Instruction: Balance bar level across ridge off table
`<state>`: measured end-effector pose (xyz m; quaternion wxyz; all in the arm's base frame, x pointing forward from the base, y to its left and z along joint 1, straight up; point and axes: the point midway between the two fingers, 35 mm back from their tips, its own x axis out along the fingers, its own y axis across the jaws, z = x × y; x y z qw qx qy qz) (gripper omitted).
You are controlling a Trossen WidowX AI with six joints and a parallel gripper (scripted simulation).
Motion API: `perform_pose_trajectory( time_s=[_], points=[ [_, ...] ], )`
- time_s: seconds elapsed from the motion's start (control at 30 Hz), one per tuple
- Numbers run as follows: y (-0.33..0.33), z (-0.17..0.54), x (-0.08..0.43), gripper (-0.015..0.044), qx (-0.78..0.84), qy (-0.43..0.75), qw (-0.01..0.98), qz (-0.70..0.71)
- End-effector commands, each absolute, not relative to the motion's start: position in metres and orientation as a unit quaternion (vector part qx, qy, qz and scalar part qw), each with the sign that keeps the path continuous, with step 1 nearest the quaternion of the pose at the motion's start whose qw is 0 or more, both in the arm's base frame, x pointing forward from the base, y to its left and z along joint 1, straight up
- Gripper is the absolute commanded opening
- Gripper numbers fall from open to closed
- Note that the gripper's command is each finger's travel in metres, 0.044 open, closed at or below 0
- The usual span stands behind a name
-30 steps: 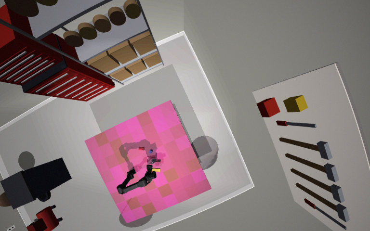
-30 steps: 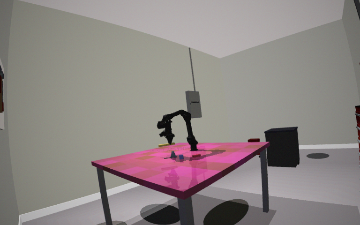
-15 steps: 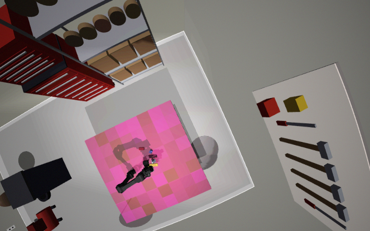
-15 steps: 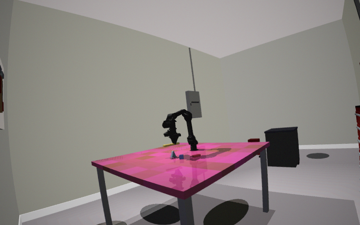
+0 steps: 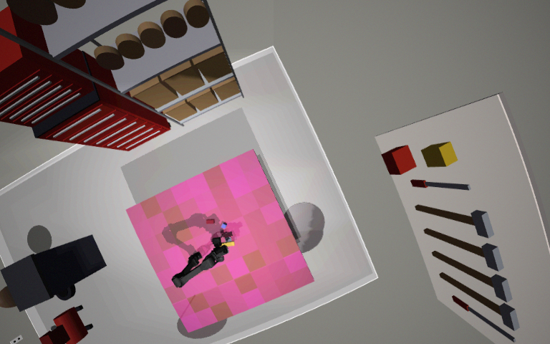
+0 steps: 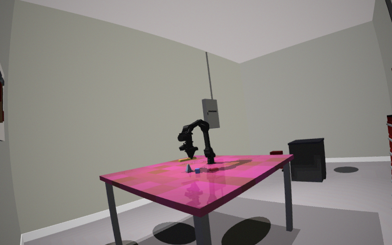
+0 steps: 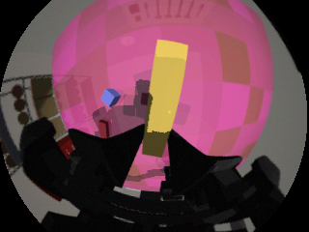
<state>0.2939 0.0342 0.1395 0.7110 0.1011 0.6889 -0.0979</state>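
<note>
The yellow bar [image 5: 228, 244] [image 6: 183, 160] [image 7: 166, 92] is held in my gripper [image 6: 191, 157] [image 7: 157, 130], which is shut on it. In the wrist view the bar points away from the fingers, with its near end between the fingertips. It hangs above the table. The grey-blue ridge [image 5: 229, 239] [image 6: 188, 168] stands on the table with its narrow top up. In the top view it shows only in part, right beside the bar. In the exterior view the bar is behind and above it, apart from it. I cannot make out the ridge in the wrist view.
A blue cube [image 5: 223, 225] [image 6: 197, 170] [image 7: 110, 98] stands on the pink checkered table [image 5: 259, 211] [image 6: 162, 185] close to the ridge. A red block [image 5: 210, 221] [image 6: 213, 169] [image 7: 104, 129] lies beyond the cube. The arm's shadow falls around them.
</note>
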Motion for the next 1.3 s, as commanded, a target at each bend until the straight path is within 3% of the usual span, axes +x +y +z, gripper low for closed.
perform_pose_trajectory(
  time_s=[0.0, 1.27],
  points=[
    [0.035, 0.133, 0.294, 0.0000, 0.101, 0.690, 0.710, -0.096],
    [0.033, 0.111, 0.293, 0.0000, 0.100, 0.690, 0.710, -0.095]
  ],
)
